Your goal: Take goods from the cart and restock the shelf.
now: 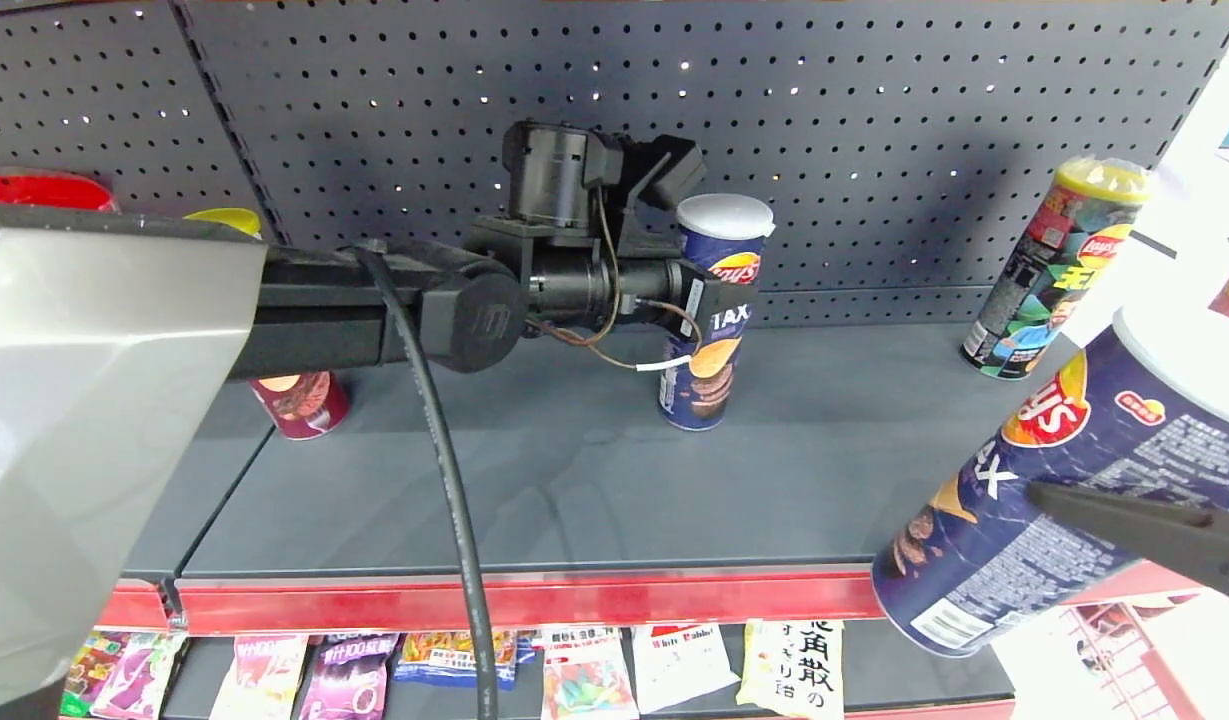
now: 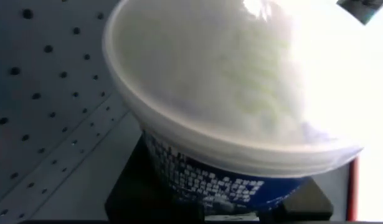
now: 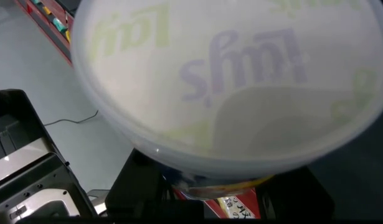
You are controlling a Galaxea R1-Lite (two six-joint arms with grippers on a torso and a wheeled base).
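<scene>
Tally from that moment:
- Blue chip cans: there were 2, a shelf can (image 1: 714, 360) and a tilted can (image 1: 1054, 480).
- Dark can with yellow lid (image 1: 1059, 265): 1.
- Maroon can (image 1: 299, 400): 1, partly hidden.
- Red-topped item (image 1: 34, 187): 1. Its kind couldn't be told, so the can total was 4 sure, 5 at most.
- Snack packets (image 1: 584, 680): roughly 8. They overlapped and some were cut off at the edge, so the count was loose.
- Shelf tiers (image 1: 574, 480): 2.
- Perforated back panels (image 1: 874, 120): 2 were visible.
</scene>
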